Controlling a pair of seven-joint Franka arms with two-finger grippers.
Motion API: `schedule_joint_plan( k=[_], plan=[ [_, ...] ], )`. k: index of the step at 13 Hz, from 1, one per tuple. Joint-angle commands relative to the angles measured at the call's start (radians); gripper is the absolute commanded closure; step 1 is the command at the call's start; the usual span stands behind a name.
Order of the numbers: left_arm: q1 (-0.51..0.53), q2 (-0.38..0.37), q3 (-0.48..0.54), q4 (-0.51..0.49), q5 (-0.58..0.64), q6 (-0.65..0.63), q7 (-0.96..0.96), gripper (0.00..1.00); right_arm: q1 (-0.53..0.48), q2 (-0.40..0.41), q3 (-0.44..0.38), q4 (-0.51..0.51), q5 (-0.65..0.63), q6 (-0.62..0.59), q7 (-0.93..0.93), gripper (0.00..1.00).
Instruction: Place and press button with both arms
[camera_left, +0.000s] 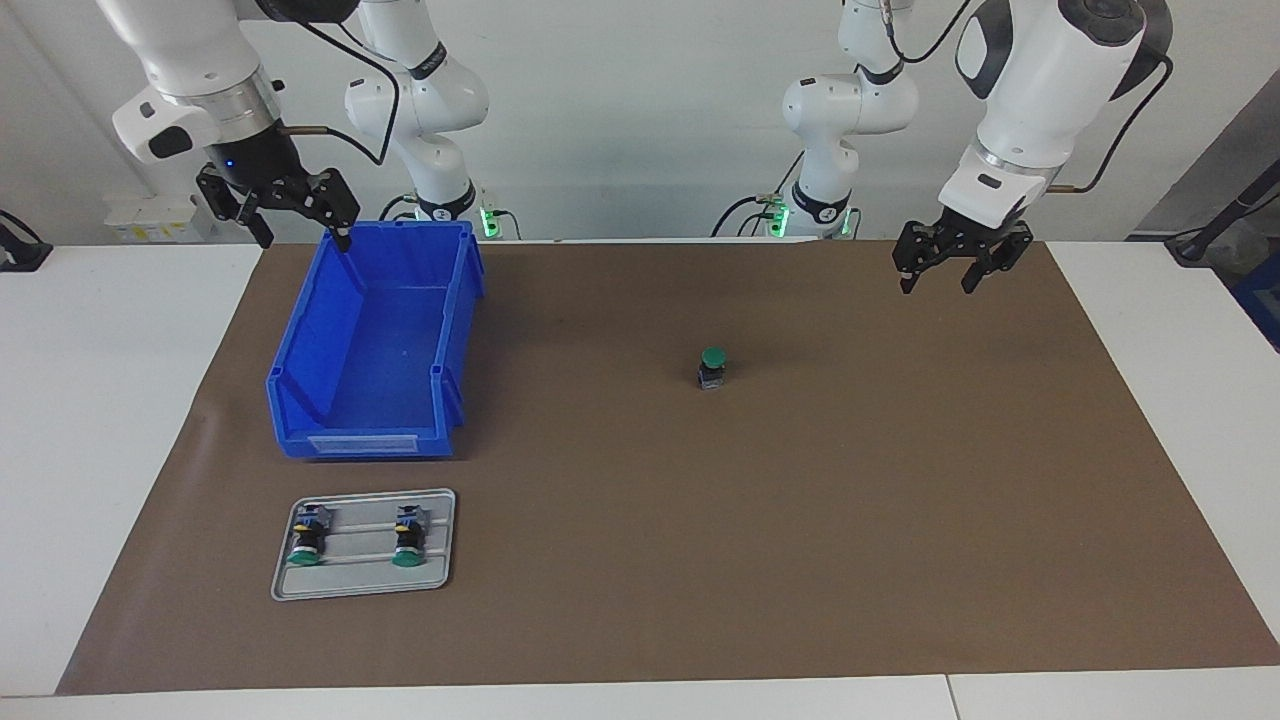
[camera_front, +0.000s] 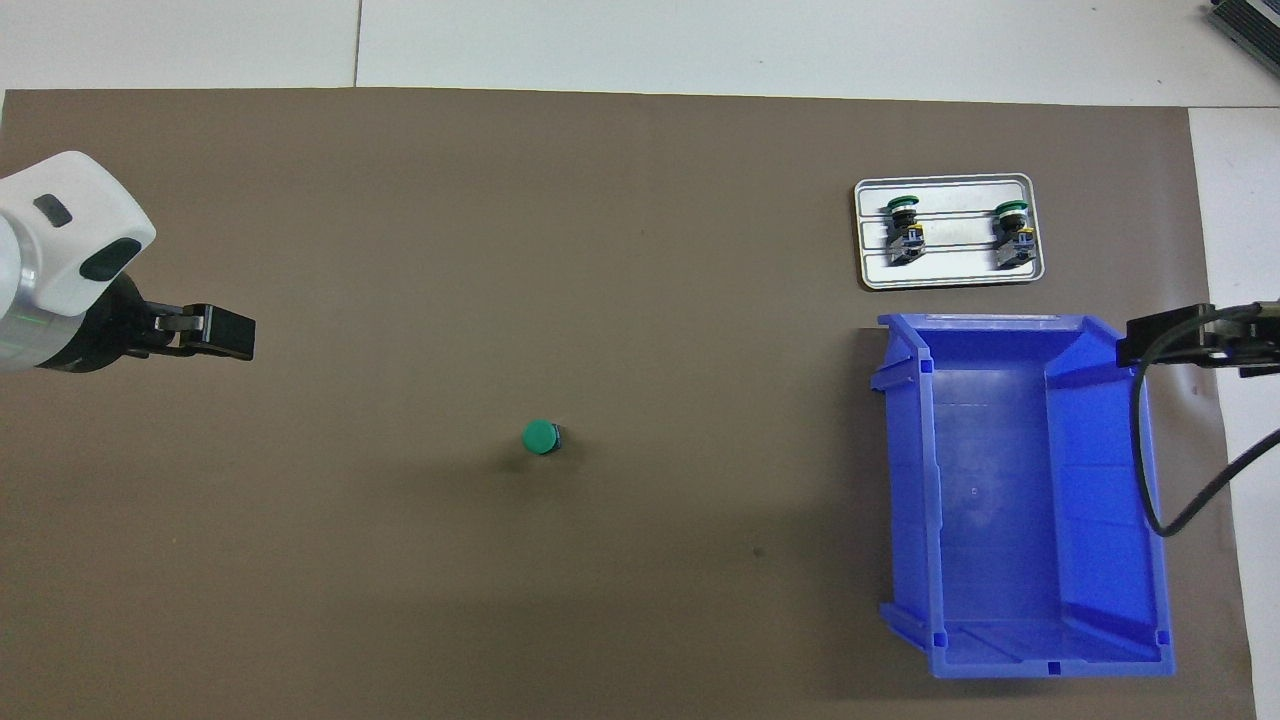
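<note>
Buttons: one (camera_left: 712, 368) upright on mat (camera_left: 800, 500), two (camera_left: 307, 533) (camera_left: 407, 533) on tray (camera_left: 440, 540).

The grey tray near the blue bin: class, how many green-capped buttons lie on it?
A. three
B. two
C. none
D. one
B: the grey tray holds two buttons lying on their sides, one toward the right arm's end and one beside it, while the third button stands upright by itself on the brown mat.
</note>
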Motion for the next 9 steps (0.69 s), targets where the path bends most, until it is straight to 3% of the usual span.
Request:
schedule_joint_plan(
  k=[1, 3, 9],
  plan=[
    [0.004, -0.012, 0.005, 0.000, -0.021, -0.009, 0.004, 0.00, 0.072, -0.009, 0.001, -0.016, 0.023, 0.037, -0.017, 0.00],
    [0.004, -0.019, 0.005, -0.011, -0.019, 0.002, 0.006, 0.00, 0.167, 0.033, 0.001, 0.007, 0.053, 0.055, 0.085, 0.00],
    [0.006, -0.019, 0.005, -0.012, -0.019, 0.000, -0.004, 0.00, 0.523, 0.244, 0.001, 0.000, 0.126, 0.400, 0.441, 0.00]
  ],
)
